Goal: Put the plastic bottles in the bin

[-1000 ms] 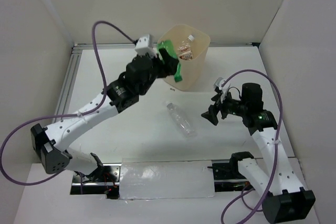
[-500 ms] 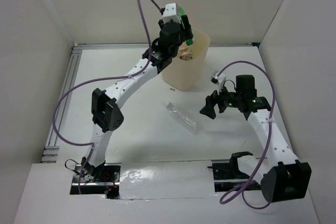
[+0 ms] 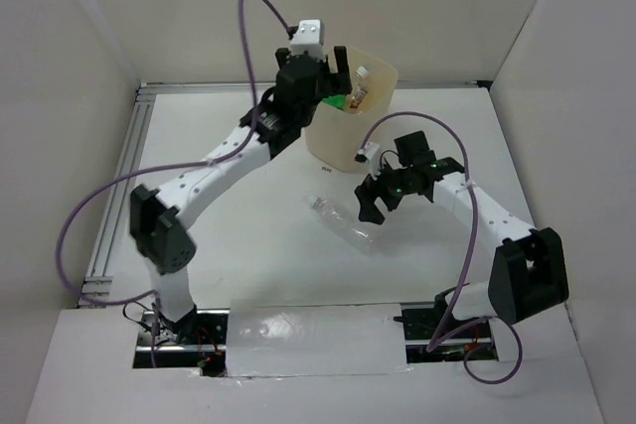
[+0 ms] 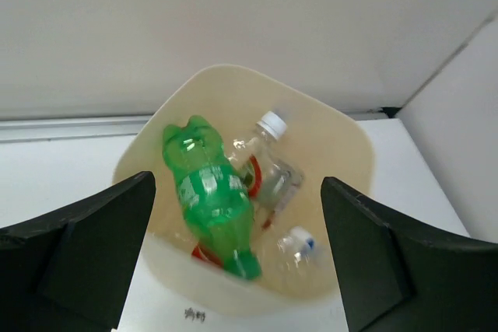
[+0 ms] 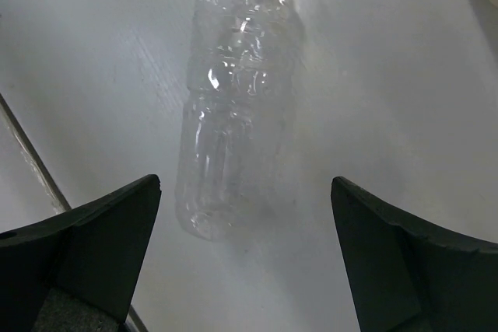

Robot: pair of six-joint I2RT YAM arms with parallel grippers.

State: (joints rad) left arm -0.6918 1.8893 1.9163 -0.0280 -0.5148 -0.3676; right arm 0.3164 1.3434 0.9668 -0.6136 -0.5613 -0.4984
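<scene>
Now, as it seems, at the change between two bottles. Right above the mouth of the bin: left gripper, fingers spread wide, pinching nothing. Inside the bin, below that gripper and apart from both fingers: green bottle, lying tilted on top of the others, next to a clear bottle with white cap and red label and a small clear one with blue cap. So, for the green one, nothing more to do. On the near side of the bin, apart from its base, flat on the table: lone clear bottle, on its side, neck end the nearer one to the bin, the only bottle seen outside it. Also on that near side of the bin, higher than the table: right gripper, fingers wide apart as well, holding nothing and, as far as visible, touching nothing. Probably asked next: lower the right gripper until its fingers stand on both sides of the bottle's body, close gently, because thin plastic dents and slips, then lift higher than the rim of the bin, carry over its mouth and release. Better first to draw the left gripper away from the bin, to avoid a meeting of the two arms over the rim.
</scene>
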